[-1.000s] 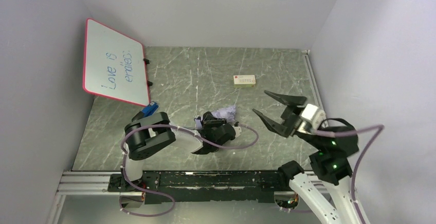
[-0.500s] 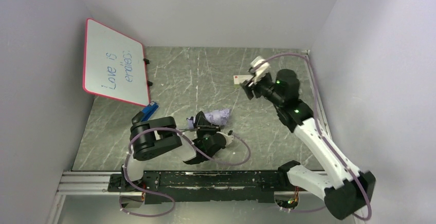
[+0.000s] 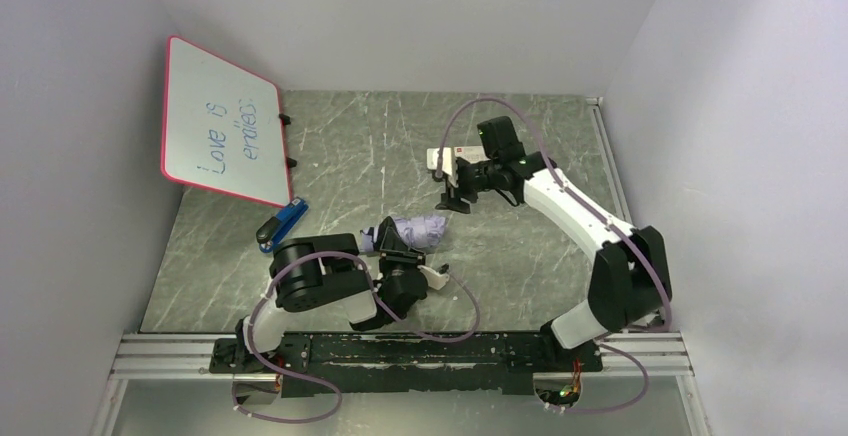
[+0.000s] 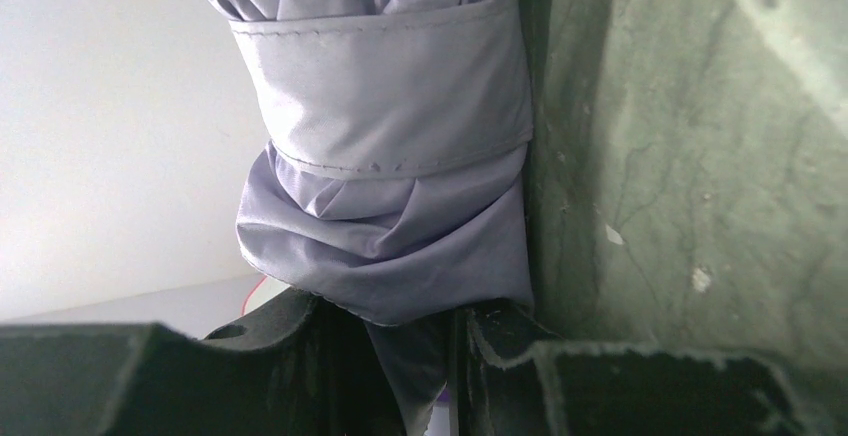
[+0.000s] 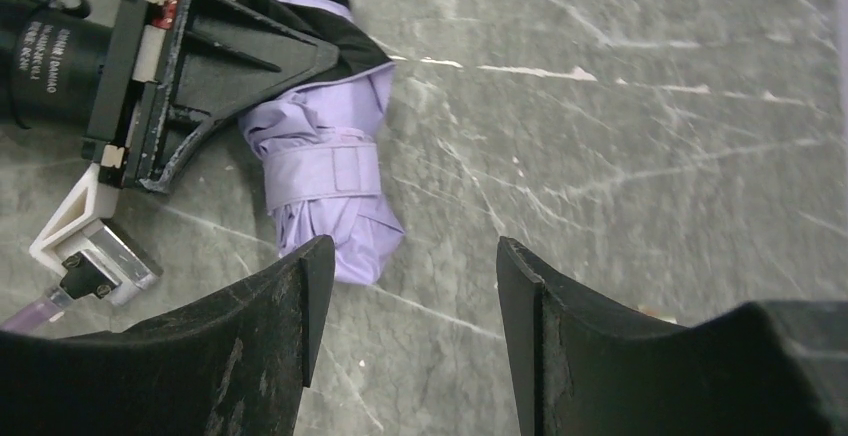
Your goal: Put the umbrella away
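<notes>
Compared with a moment ago, my right arm is further left. My right gripper [image 3: 455, 197] hangs over the middle of the table [image 3: 350, 136], fingers wide apart, holding nothing. My left gripper [image 3: 397, 253] squeezes tight on one end of the umbrella [image 3: 420, 227], which lies folded near the middle, a bit closer to the near edge. Bare table runs from it to the right edge. A whiteboard [image 3: 220, 121] leans at the far left corner.
</notes>
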Controlling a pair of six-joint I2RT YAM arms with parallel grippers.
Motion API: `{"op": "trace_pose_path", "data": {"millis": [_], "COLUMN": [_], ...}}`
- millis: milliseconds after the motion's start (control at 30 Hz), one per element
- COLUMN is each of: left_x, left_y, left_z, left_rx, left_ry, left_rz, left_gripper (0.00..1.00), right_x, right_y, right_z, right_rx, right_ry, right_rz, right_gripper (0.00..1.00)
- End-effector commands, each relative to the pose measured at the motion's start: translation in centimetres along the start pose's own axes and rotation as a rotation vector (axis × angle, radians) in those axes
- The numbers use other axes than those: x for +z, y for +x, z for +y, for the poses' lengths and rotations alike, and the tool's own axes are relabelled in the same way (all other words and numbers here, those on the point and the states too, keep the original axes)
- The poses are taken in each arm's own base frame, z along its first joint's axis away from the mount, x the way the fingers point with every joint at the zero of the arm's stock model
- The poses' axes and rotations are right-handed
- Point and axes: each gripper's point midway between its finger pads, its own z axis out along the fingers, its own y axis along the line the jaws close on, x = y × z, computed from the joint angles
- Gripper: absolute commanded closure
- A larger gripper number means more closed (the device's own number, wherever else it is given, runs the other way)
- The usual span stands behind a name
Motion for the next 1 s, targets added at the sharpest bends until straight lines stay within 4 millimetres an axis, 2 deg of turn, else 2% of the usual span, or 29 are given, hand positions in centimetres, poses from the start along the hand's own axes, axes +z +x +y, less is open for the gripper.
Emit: {"op": "trace_pose_path", "data": {"millis": [0,267,567,767,967], "left_x": [-0.7,-1.0,-1.2,-1.5,-1.6], "left_y": [2.3,2.1,1.9,1.7,1.6], "left_z": [-3.7,-3.8,-4.0,-4.2,-4.2], "left_rx": [0.246,0.253,0.266,0.277,0.278], "left_ry": [0.102,0.100,0.097,0.093,0.089], "left_rz": [0.021,0.011,-0.002,-0.015,-0.022], "left_gripper": [0.95,0.95,0.95,0.95,0.95], "right_x": [1.7,5.6,7.5,8.7,9.9], "right_y": [-0.6,1.2,4.5,5.3,6.5], "right_z": [2.6,5.8,5.5,5.2,6.6], "right_rx": [-0.052,-0.032,-0.031,-0.048,-0.027], "right_ry": [-0.180,-0.323,-0.334,-0.330,-0.386], "right_rz": [-0.025,0.057,0.170,0.190,0.230], "right_gripper": [0.36,0.36,0.36,0.36,0.36]}}
